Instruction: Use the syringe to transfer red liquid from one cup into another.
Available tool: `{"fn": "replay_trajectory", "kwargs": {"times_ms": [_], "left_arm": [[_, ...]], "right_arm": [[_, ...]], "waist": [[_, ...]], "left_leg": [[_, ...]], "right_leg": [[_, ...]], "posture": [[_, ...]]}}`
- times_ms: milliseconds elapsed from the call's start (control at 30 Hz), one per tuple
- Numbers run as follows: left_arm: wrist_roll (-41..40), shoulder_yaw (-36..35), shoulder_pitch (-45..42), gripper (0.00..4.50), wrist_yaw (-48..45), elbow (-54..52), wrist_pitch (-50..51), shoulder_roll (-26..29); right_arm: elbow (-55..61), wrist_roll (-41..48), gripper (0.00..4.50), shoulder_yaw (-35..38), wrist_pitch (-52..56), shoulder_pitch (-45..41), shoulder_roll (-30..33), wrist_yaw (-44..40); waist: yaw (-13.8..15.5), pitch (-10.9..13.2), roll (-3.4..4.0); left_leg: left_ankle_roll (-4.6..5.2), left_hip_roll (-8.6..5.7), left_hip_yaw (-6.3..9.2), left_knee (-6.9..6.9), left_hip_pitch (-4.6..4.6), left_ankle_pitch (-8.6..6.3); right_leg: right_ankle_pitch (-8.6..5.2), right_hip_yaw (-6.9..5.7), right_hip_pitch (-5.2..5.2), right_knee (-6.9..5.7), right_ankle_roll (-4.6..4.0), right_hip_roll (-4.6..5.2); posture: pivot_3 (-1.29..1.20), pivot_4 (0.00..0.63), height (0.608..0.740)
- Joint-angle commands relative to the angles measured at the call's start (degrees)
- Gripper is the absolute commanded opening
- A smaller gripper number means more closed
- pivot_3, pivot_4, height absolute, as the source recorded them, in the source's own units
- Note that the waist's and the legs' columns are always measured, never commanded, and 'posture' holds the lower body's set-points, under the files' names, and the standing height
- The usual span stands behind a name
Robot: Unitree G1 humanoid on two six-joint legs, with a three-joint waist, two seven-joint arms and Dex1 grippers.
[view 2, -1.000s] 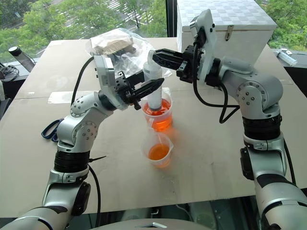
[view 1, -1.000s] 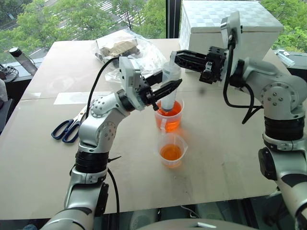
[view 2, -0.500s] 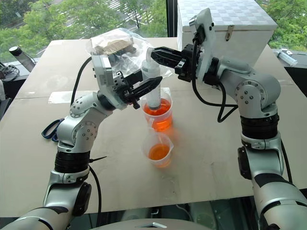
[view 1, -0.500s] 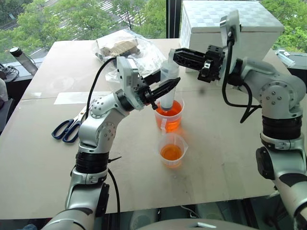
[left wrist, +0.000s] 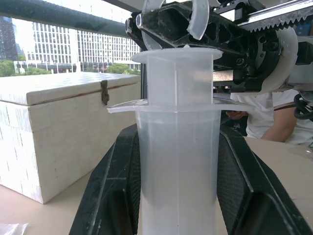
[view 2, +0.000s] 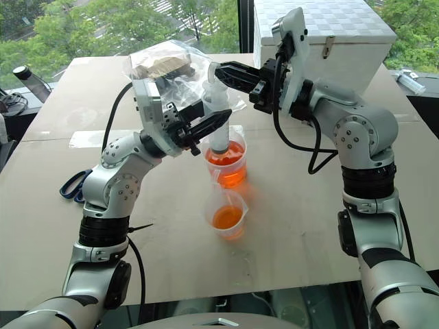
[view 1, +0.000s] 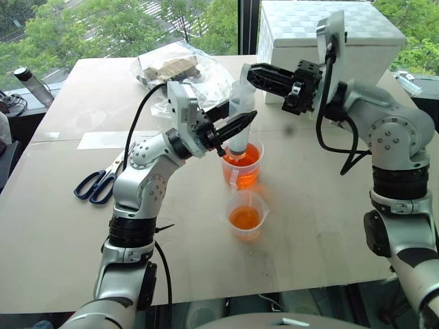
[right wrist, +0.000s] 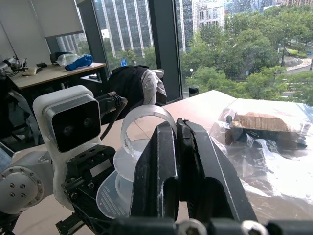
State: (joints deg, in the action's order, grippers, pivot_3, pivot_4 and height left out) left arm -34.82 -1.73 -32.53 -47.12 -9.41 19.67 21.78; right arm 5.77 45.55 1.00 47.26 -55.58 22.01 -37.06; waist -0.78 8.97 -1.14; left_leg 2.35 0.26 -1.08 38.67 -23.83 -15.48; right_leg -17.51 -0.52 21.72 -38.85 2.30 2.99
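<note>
Clear syringe (view 1: 240, 127) upright in taller cup (view 1: 242, 166) | left jaws clamp barrel | right jaws together on plunger ring, unchanged

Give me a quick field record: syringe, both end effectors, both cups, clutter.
syringe: upright, tip in the handled cup
left end effector: shut on the syringe barrel
right end effector: shut at the plunger ring
handled cup: holds red liquid
small cup: nearer the robot, some red liquid
clutter: scissors at the robot's left, plastic bag, white box behind
</note>
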Motion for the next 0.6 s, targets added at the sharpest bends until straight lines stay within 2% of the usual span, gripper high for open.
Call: {"fn": "replay_trajectory", "kwargs": {"times_ms": [33,467,600], "left_arm": [[0.0,1.1,0.5,1.42,-1.0,-0.1,0.7,-0.2],[0.3,0.7,0.0,1.42,-0.6,0.0,0.5,-0.9],[0.5,0.7,-0.7,1.42,-0.3,-0.1,-0.1,-1.5]], "right_arm": [[0.9,0.5,0.05,6.0,-4.1,-4.0,-0.2,1.9],[1.5,0.1,0.05,5.9,-4.4,-3.3,-1.1,2.7],[2.3,-0.2,0.05,3.8,-0.2,-2.2,1.0,2.2]], "waist": [[0.0,0.0,0.0],[0.0,0.0,0.0],[0.1,0.0,0.0]], "left_leg": [[0.0,0.0,0.0,0.0,0.0,0.0],[0.0,0.0,0.0,0.0,0.0,0.0],[0.0,0.0,0.0,0.0,0.0,0.0]], "right_leg": [[0.0,0.0,0.0,0.0,0.0,0.0],[0.0,0.0,0.0,0.0,0.0,0.0],[0.0,-0.01,0.0,0.0,0.0,0.0]], "posture": [[0.0,0.15,0.74],[0.0,0.15,0.74],[0.0,0.15,0.74]]}}
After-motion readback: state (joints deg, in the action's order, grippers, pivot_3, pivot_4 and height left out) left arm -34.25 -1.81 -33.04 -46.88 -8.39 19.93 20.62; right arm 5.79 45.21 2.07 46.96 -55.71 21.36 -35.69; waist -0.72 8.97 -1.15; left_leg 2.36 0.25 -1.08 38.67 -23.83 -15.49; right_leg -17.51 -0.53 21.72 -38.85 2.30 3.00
